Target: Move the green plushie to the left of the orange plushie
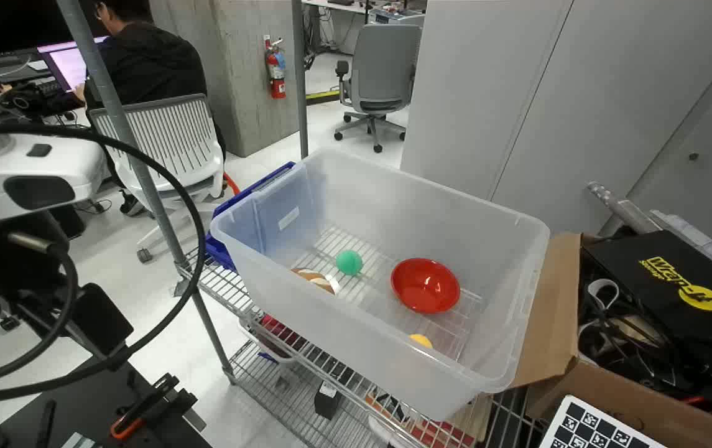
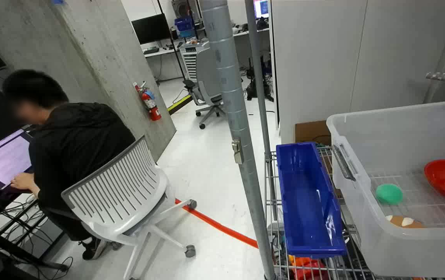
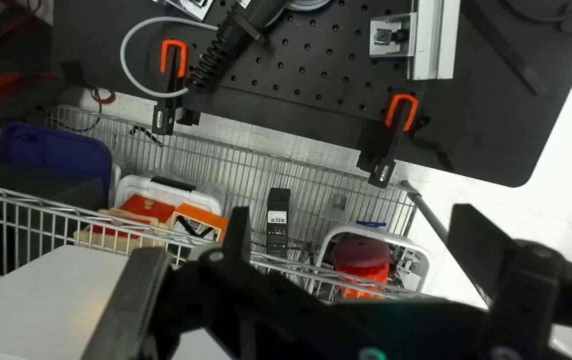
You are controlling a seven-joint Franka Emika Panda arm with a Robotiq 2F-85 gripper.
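- One black, two-fingered metal gripper (image 3: 350, 225); spread wide, nothing held;
- a brown, white-striped piece (image 1: 317, 280) inside the frosted plastic bin (image 1: 387, 354);
- the small, round, bright green plushie (image 1: 349, 262) on the bin's floor; texture unclear;
- a glossy, hard-looking red bowl (image 1: 425, 286); a small yellow-orange piece near the bin's front wall, probably the task's orange one; green lies left of it in the first exterior view, apart; perhaps done, otherwise the whole move remains

Smooth white, rounded arm casing (image 1: 76, 163) is marked by a dark oval patch (image 1: 38, 191) and crossed by a thick black cable (image 1: 199, 241); black two-fingered gripper (image 3: 350, 225) is dotted with round pivots (image 3: 216, 256).
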